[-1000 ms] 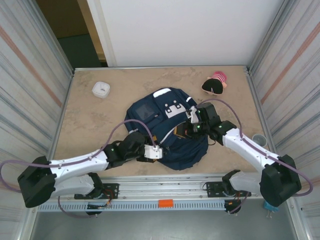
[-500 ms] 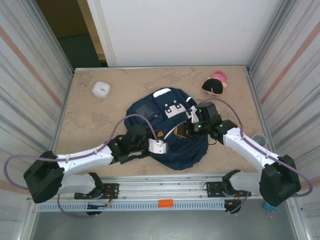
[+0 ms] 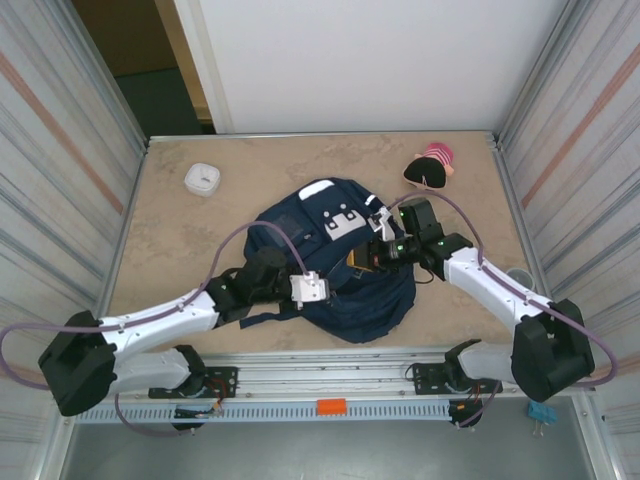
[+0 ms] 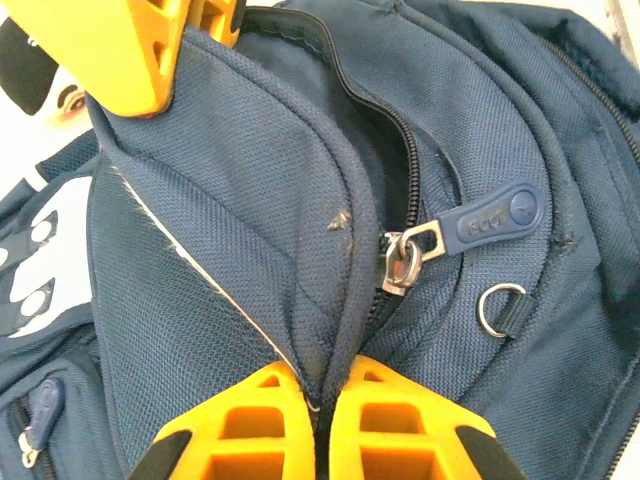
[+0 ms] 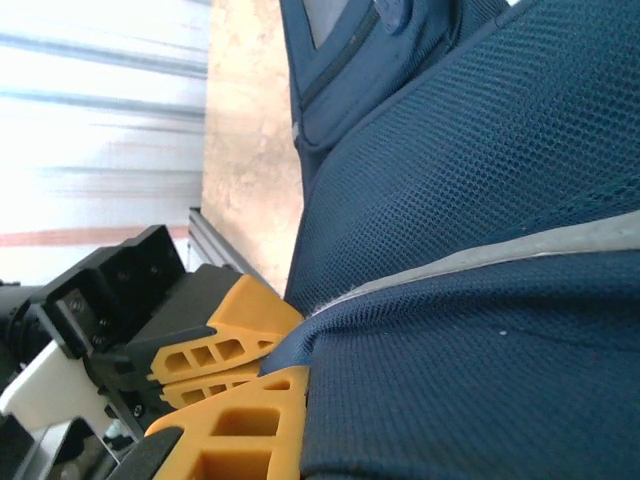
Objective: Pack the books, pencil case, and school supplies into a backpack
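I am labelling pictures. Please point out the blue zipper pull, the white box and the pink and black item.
blue zipper pull [image 4: 495, 222]: left wrist view, middle of its tab.
white box [image 3: 203, 179]: top view, centre of its top.
pink and black item [image 3: 425, 176]: top view, its black part.

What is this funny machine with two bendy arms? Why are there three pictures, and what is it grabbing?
It is a robot with two white-and-black arms bolted to the near edge of a table. One picture comes from a camera looking down from above. The other two come from little cameras on the wrists, so you see the orange fingers up close.

On the beige table lie a big navy blue fabric backpack, a small white square box and a small pink-and-black thing, too far off to tell what it is.

The left arm's fingers are pinched shut on a fold of the backpack beside its zip. The right arm's fingers are shut on the backpack's fabric too.
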### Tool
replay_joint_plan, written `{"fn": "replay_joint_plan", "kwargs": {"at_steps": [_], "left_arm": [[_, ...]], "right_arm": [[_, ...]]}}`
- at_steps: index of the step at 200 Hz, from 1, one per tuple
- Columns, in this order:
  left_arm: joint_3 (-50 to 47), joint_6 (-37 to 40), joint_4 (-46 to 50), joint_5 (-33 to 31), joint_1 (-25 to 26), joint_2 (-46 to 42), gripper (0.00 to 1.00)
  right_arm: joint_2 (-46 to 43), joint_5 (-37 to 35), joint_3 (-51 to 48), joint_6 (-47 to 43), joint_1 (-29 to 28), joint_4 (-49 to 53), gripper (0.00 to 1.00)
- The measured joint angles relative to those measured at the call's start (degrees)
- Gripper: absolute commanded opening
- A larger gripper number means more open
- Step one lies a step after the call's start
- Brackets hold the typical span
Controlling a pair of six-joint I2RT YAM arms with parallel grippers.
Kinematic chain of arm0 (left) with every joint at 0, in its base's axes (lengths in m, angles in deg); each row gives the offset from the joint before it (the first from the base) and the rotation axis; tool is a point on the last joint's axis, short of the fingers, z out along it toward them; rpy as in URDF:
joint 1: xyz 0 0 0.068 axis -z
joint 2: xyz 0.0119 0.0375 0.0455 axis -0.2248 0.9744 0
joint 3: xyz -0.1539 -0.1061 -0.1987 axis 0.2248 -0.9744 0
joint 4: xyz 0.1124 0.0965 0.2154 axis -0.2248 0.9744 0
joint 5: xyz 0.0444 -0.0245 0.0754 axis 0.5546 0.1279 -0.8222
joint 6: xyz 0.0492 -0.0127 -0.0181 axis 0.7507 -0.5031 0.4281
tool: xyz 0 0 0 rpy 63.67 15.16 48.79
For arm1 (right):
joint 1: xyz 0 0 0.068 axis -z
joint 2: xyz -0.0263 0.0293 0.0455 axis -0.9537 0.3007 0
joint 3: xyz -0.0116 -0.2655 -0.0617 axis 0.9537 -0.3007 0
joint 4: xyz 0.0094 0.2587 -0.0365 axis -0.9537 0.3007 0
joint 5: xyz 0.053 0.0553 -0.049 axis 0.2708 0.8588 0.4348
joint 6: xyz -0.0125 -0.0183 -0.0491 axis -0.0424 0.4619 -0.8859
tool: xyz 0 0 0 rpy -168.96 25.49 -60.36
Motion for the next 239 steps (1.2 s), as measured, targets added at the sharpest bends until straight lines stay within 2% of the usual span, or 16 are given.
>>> {"fn": "replay_joint_plan", "kwargs": {"at_steps": [15, 54, 81, 103, 119, 140, 160, 200, 239], "left_arm": [[-0.7, -4.0, -0.5, 0.1, 0.0, -1.0, 0.0], [-1.0, -13.0, -0.8, -0.2, 0.2, -0.7, 0.0], [-0.2, -16.6, 0.1, -0.1, 0.2, 0.7, 0.0], [0.5, -18.2, 1.0, 0.3, 0.1, 1.1, 0.0], [1.0, -18.9, 1.6, 0.9, -0.4, 1.2, 0.0], [1.4, -19.6, 2.2, 1.4, -0.7, 1.3, 0.0], [1.4, -19.9, 2.2, 1.7, -0.8, 1.3, 0.0], [1.6, -20.1, 2.3, 2.3, -1.0, 1.7, 0.0], [1.7, -20.1, 2.4, 2.9, -1.4, 1.8, 0.0]], "right_arm": [[0.1, 0.3, 0.5, -1.8, 0.1, 0.1, 0.29], [-3.4, -5.7, 2.7, -6.4, 0.7, 3.8, 0.43], [-12.7, -15.5, 2.4, -7.5, -2.8, 9.5, 0.42], [-21.0, -23.1, 0.8, -7.1, -9.7, 12.8, 0.42], [-23.6, -28.0, -0.5, -6.2, -15.7, 14.6, 0.41], [-22.1, -33.3, -1.1, -4.1, -23.1, 15.7, 0.41], [-17.8, -36.2, -1.2, -2.6, -27.3, 15.1, 0.4], [-10.3, -37.4, -1.2, -1.3, -28.7, 11.3, 0.4], [-8.3, -37.4, -1.2, -1.3, -29.9, 8.8, 0.39]]}}
